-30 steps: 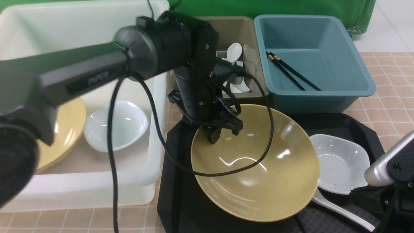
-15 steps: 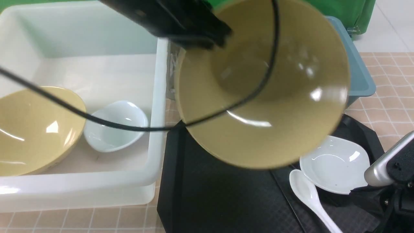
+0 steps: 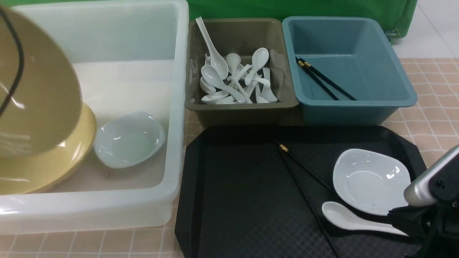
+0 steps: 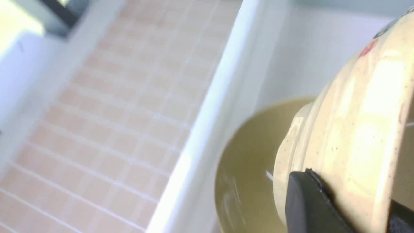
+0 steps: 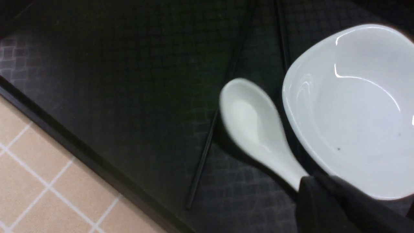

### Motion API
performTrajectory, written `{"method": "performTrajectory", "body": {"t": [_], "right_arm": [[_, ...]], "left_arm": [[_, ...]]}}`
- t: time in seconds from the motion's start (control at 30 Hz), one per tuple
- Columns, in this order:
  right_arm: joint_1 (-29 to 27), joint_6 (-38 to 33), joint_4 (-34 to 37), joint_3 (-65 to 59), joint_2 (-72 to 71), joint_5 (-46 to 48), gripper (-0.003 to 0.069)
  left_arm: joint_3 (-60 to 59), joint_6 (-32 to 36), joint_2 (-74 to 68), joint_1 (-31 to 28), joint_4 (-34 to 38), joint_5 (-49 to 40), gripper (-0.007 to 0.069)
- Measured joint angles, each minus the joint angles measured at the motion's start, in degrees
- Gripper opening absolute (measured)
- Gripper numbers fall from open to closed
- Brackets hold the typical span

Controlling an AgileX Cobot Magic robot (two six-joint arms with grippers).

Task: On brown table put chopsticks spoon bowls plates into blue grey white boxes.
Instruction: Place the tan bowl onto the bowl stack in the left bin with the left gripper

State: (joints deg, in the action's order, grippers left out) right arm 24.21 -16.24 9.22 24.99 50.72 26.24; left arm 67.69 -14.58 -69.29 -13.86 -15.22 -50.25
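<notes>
- The yellow bowl [image 3: 36, 89] hangs tilted over the left end of the white box [image 3: 176, 107], its hollow turned toward the front camera.
- My left gripper [image 4: 326, 210] is pinched onto that bowl's wall; the wrist view shows one black finger [image 4: 307, 204] pressed against its speckled outside.
- Right beneath it, a second yellow bowl [image 3: 53, 165] sits in the white box, and a small white dish [image 3: 129, 139] lies just beside that one.
- The grey box [image 3: 244, 107] next door holds a heap of white spoons [image 3: 233, 82].
- The blue box [image 3: 358, 104] holds a pair of black chopsticks [image 3: 322, 80].
- On the black tray [image 3: 233, 186] in front lie more chopsticks [image 3: 304, 168], a white dish [image 3: 371, 181] and a white spoon [image 3: 355, 220].
- My right gripper [image 5: 336, 207] hovers low over the tray with its jaws pressed together; the spoon's handle runs under it, and I cannot tell whether they touch.
- All of it stands on the brown table [image 3: 430, 118].
</notes>
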Motion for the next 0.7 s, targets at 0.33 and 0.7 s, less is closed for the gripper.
{"method": "performTrajectory", "body": {"t": [0.33,0.7], "right_arm": [[0.00,2.20,0.14,0.00,0.00,0.00,0.0048],[0.00,3.87,0.14,0.00,0.00,0.00,0.0048]], "left_arm": [[-11.70,0.75,-4.33,-6.41,8.32,14.69,0.0031],[-11.72,3.13,-4.91,-6.41,8.19,15.53,0.0433]]}}
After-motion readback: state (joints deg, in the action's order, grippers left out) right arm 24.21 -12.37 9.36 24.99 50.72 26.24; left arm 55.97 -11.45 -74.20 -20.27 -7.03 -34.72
